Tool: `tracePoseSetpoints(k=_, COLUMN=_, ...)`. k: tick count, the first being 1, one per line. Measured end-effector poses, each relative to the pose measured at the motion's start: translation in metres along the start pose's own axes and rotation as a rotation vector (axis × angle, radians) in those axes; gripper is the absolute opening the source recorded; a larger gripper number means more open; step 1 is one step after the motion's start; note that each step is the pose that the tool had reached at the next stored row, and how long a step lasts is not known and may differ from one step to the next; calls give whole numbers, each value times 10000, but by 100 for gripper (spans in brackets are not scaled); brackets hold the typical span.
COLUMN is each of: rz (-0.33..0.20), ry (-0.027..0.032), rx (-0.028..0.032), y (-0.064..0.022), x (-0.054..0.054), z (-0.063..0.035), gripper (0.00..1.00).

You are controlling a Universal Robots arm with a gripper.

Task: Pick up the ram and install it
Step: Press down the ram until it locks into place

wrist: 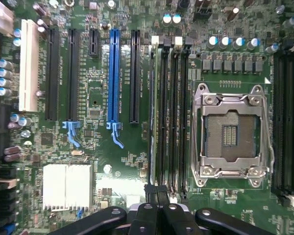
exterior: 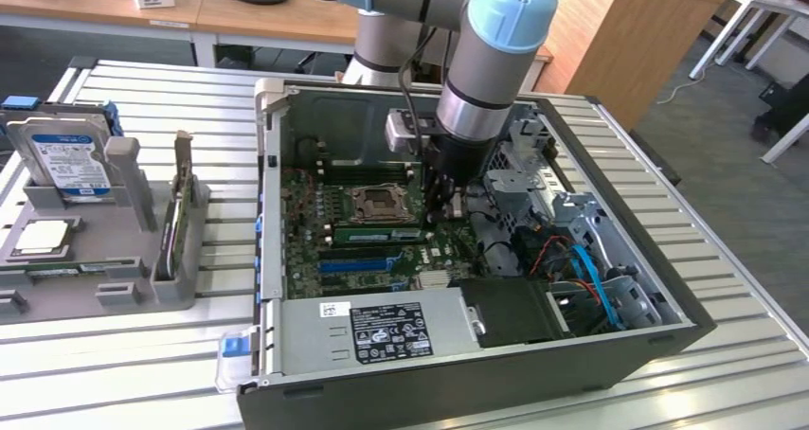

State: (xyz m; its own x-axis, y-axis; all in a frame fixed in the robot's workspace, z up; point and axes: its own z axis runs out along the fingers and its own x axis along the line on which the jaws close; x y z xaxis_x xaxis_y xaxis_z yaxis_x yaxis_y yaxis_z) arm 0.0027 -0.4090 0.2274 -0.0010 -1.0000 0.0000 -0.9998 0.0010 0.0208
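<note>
- Claw (exterior: 437, 212) hangs inside the open computer case (exterior: 657, 349), low over the motherboard (exterior: 303, 250), just beside the processor socket (exterior: 377, 201) on the side of the exterior view's right.
- Its fingers (wrist: 159, 196) are closed together; in the wrist view the two black tips meet at one end of the memory slots, and nothing is held between them.
- One ram (exterior: 370, 235) stick, green with a pale label, lies seated in a slot just below the socket in the exterior view, with the claw at its end.
- In the wrist view the ram (wrist: 153, 112) stands edge-on in the row of black slots, between the socket (wrist: 230, 134) and the blue expansion slot (wrist: 113, 78).
- A silver power supply (exterior: 379, 331) with a label fills the near corner of the case.
- On the exterior view's left, a grey holder (exterior: 89, 250) stands on the slatted tabletop (exterior: 127, 354), well apart from the case.
- This holder carries a hard drive (exterior: 66, 160) with a blue label, standing upright, and a processor chip (exterior: 42, 236) lying flat.
</note>
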Motion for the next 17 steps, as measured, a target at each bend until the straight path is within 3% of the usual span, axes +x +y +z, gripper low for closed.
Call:
tracePoseSetpoints(k=7, rz=-1, ry=-2, rx=-1, y=4, x=1, z=-187, gripper=11)
tracePoseSetpoints(k=13, rz=-3, ry=-5, rx=0, y=9, x=0, z=-191, gripper=11)
tracePoseSetpoints(k=17, rz=-3, ry=-3, rx=3, y=111, x=1, z=-188, gripper=11)
